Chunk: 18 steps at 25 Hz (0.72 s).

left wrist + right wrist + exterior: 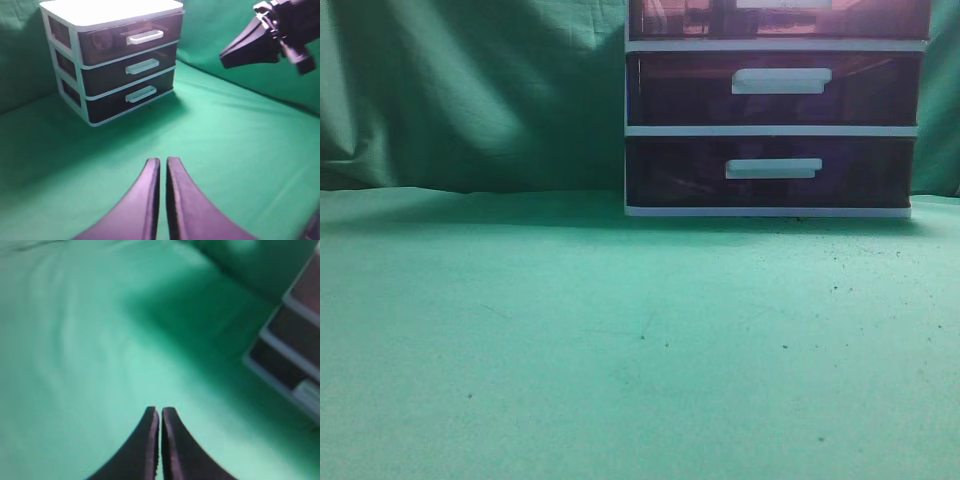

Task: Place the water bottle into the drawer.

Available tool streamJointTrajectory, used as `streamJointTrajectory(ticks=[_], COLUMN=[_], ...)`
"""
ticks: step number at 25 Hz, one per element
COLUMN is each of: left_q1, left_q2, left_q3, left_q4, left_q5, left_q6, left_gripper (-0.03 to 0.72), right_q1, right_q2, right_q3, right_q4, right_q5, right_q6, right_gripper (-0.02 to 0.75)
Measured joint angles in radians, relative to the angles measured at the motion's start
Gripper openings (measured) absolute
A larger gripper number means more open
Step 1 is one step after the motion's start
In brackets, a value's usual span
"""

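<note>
A green cloth covers the whole table and climbs the wall behind as a backdrop. On it stands the white-framed cabinet of three dark see-through drawers; the drawer that matters is the top one, pushed in flush with its white handle facing out (in the exterior view only its lower edge shows, cut off by the top of the frame). The right gripper hangs above bare cloth with its fingers pressed together and nothing between them, the cabinet at the edge of its view. The left gripper is likewise closed and empty, well apart from the cabinet front. The water bottle is nowhere in any view, so I cannot tell where it lies. As a guess, a bottle of this kind would be light, smooth and a little slippery, best held around the middle of its body. The drawer would need pulling out by the handle first.
</note>
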Motion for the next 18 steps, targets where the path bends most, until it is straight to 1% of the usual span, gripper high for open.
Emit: streamJointTrajectory(ticks=[3, 6, 8, 14, 18], left_q1=[0.0, 0.0, 0.0, 0.0, 0.0], left_q2=[-0.154, -0.324, -0.39, -0.402, -0.402], left_q3=[0.124, 0.254, 0.32, 0.433, 0.522], left_q4=[-0.017, -0.017, -0.006, 0.013, 0.023], left_q5=[-0.035, -0.075, -0.088, -0.084, -0.157], left_q6=[-0.014, -0.05, -0.073, -0.094, -0.094], left_gripper=[0.0, 0.0, 0.0, 0.0, 0.0], right_q1=[0.011, 0.018, 0.02, 0.02, 0.02], right_q2=[-0.068, -0.168, -0.239, -0.464, -0.601], right_q3=[0.01, 0.091, 0.169, 0.419, 0.598], right_q4=[0.147, 0.276, 0.335, 0.427, 0.441], right_q5=[0.11, 0.107, 0.074, -0.048, -0.188], right_q6=[-0.046, -0.112, -0.144, -0.202, -0.216], right_gripper=[0.0, 0.0, 0.0, 0.0, 0.0])
